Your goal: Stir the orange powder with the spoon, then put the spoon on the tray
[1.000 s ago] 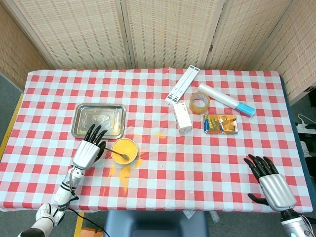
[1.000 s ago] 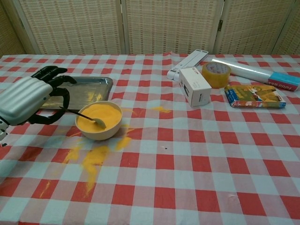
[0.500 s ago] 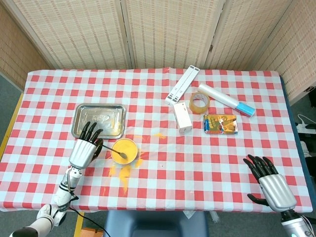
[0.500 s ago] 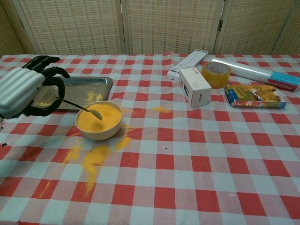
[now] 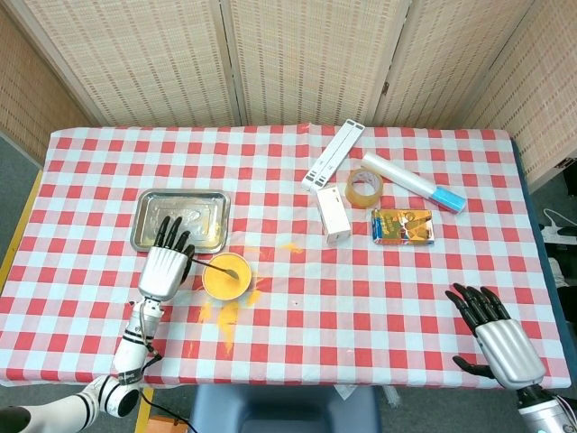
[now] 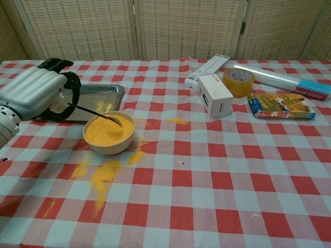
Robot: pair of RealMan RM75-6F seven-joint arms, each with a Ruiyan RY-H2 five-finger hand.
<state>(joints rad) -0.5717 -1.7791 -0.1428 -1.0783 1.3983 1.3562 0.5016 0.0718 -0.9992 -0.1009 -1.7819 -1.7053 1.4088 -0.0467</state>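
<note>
A small bowl (image 5: 225, 275) (image 6: 109, 135) of orange powder stands just right of my left hand (image 5: 165, 264) (image 6: 36, 94). That hand pinches the handle of a thin metal spoon (image 5: 216, 265) (image 6: 98, 114), whose tip is at the powder near the bowl's middle. A steel tray (image 5: 180, 219) (image 6: 98, 95) lies behind the bowl, with traces of powder on it. My right hand (image 5: 500, 339) hovers near the front right table edge, fingers spread and holding nothing; the chest view does not show it.
Spilled orange powder (image 5: 225, 317) (image 6: 101, 173) streaks the cloth in front of the bowl. At the back right sit a white box (image 5: 333, 215), a tape roll (image 5: 364, 186), a colourful packet (image 5: 403, 225), a wrapped roll (image 5: 413, 181) and a white strip (image 5: 334, 154).
My left hand has shifted towards the tray and turned, moving the spoon's tip from the bowl's near side to near its middle. The right hand stayed put.
</note>
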